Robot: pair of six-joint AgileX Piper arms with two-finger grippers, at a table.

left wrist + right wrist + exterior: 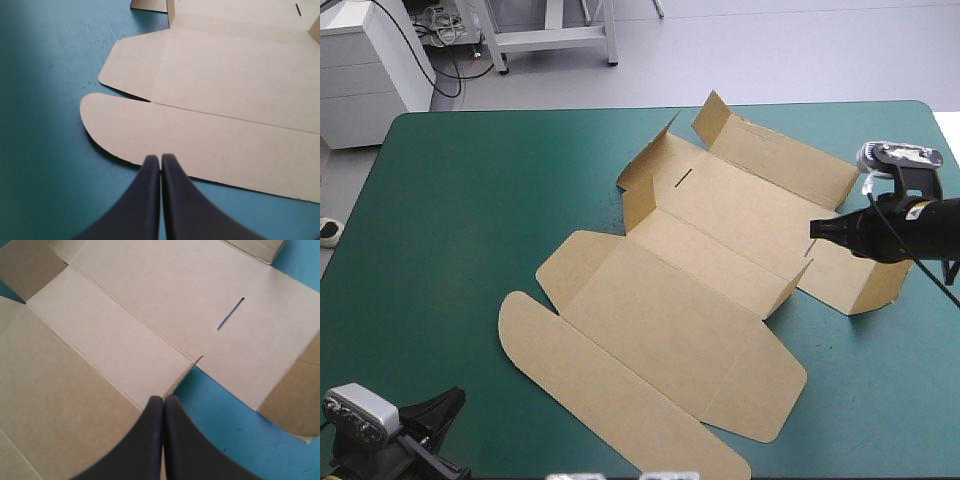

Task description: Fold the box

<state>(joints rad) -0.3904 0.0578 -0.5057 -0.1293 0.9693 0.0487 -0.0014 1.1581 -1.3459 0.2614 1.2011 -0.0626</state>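
The left gripper [160,159], black fingers pressed together and empty, hovers over bare table short of the rounded flap [150,130] of the brown cardboard box [690,270], a cut sheet lying mid-table on the teal-green cover [450,220]. Main panels lie flat; only the far end tabs [712,115] and the mid-sheet side tabs stand partly raised. The right gripper [163,400], likewise pressed together and empty, is over the sheet's right side. Judgement: folding barely begun; walls remain to be raised and tucked.

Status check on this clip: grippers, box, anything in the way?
Left gripper shut, right gripper shut, both empty. Box mostly flat, far flaps raised; right over its right side, left short of its rounded flap. Nothing in the way.
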